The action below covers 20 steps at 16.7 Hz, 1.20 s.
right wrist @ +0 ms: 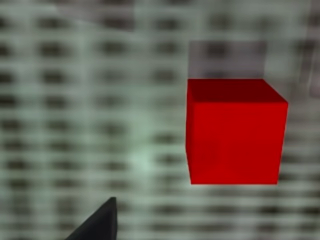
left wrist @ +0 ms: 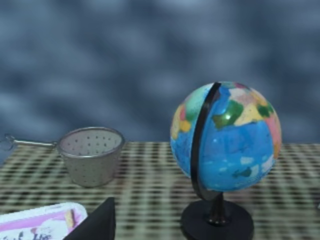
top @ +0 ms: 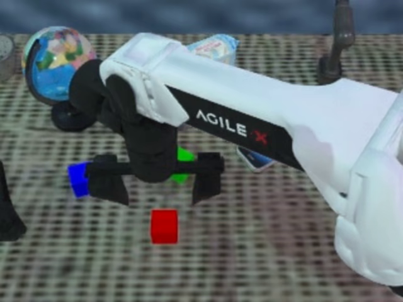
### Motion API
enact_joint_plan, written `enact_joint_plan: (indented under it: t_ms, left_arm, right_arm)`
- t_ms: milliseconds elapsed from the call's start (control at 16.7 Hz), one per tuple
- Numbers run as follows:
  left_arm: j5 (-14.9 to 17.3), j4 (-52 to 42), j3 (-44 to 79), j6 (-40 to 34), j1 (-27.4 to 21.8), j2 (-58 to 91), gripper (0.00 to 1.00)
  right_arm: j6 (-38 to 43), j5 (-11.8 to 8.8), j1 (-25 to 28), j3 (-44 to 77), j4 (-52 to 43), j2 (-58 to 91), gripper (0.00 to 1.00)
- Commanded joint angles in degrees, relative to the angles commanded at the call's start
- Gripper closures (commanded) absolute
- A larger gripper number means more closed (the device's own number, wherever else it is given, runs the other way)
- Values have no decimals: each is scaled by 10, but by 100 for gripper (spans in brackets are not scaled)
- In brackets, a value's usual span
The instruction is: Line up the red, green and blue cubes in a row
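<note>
My right arm reaches across the table from the right, and its gripper (top: 157, 185) hangs open over the left middle with nothing between its fingers. The red cube (top: 164, 226) (right wrist: 235, 132) lies alone on the mat just in front of the gripper, nearer the front edge. Only a little of the green cube (top: 184, 157) shows behind the gripper's body. The blue cube (top: 78, 178) sits at the gripper's left finger, which partly covers it. One dark fingertip (right wrist: 100, 222) shows in the right wrist view. My left arm (top: 7, 214) is parked at the left edge.
A globe (top: 56, 60) (left wrist: 225, 140) stands at the back left, with a metal strainer (left wrist: 92, 155) beside it. A white packet (top: 214, 47) lies at the back, a smartphone (top: 255, 157) under my right arm, and a dark stand (top: 340, 38) at the back right.
</note>
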Motion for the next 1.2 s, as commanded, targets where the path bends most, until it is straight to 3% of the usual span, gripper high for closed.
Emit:
enact_joint_plan:
  t_ms: [300,540,900,1200]
  left_arm:
    - [1,-9,15,0,-5,15,0]
    - [2,-66,105,3,-31,106,0]
    - [1,-219,363,12,-95,396,0]
    - [0,-378,614,23,-159,721,0]
  right_arm:
    - [-10,5,-9,-16,10,-15,0]
    - [-62,32,-50,-106,66,-120,0]
    - [-187,74,-166,-370,215,-444,0]
    - [-308,82,-288,-674,372,-781,0]
